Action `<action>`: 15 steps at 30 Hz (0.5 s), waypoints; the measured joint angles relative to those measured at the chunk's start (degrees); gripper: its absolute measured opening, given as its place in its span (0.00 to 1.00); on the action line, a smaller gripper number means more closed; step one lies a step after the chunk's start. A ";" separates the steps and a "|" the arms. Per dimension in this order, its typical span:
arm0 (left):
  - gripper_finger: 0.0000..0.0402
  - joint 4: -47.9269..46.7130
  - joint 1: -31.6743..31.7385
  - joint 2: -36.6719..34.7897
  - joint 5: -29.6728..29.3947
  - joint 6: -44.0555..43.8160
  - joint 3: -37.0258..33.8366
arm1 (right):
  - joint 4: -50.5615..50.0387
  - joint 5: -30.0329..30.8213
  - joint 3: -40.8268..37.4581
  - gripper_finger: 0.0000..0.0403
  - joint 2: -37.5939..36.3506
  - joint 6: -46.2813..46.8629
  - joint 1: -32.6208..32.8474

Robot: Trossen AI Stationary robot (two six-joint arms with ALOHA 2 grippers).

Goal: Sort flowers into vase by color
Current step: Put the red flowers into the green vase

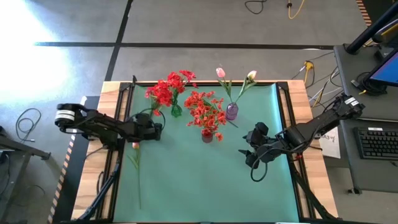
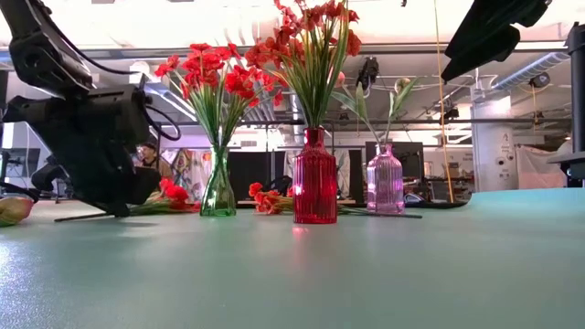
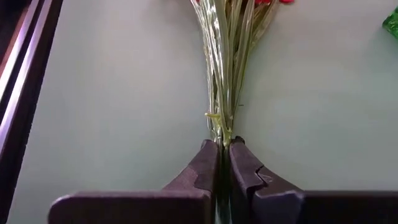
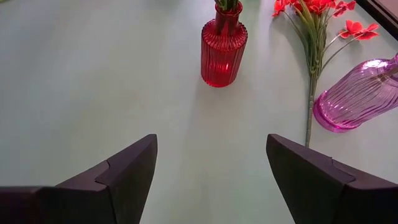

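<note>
A red flower (image 3: pixel 225 56) lies on the green mat just left of the green vase (image 1: pixel 176 111), which holds red blossoms. My left gripper (image 3: pixel 224 144) is low over the mat and shut on this flower's stems. The red vase (image 1: pixel 207 136) holds orange-red blossoms, and the purple vase (image 1: pixel 231 111) holds two tulips. A loose orange-red flower (image 4: pixel 314 56) lies flat between those two vases. A pink tulip (image 1: pixel 135 147) lies flat near the left edge of the mat. My right gripper (image 4: pixel 211 162) hangs open above the mat's right half, holding nothing. My left gripper pinches the red flower's bundled green stems (image 3: pixel 222 132) between its two fingers, just below where the stalks fan out. The fingers slant down from the table's left side and lie along the stems. The flower rests on the mat, its blossoms (image 2: pixel 174 193) toward the green vase.
The three vases stand close together at the far middle of the mat (image 1: pixel 186 186). The near half of the mat is bare apart from the tulip's long stem (image 1: pixel 138 186). Black rails (image 3: pixel 18 74) run along the mat's edges.
</note>
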 joint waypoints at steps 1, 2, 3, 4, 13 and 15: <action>0.00 -0.09 0.00 -0.56 0.35 0.00 0.02 | -0.01 0.01 0.00 0.73 0.00 0.00 0.00; 0.00 -0.33 0.00 -1.23 0.85 -0.02 0.14 | -0.01 0.00 0.00 0.73 0.00 0.00 0.00; 0.00 -0.53 0.00 -1.89 1.51 -0.16 0.41 | -0.02 0.01 0.00 0.73 0.00 0.00 0.00; 0.00 -0.84 0.00 -2.64 2.40 -0.58 0.77 | 0.00 -0.01 0.00 0.73 0.00 0.01 0.00; 0.00 -16.24 -0.17 -8.91 9.10 -2.54 8.01 | -0.02 -0.42 -0.04 0.73 0.00 -0.02 0.00; 0.00 -20.34 -0.17 -9.74 12.00 -2.38 10.25 | -0.02 -0.43 -0.04 0.73 0.00 -0.13 0.00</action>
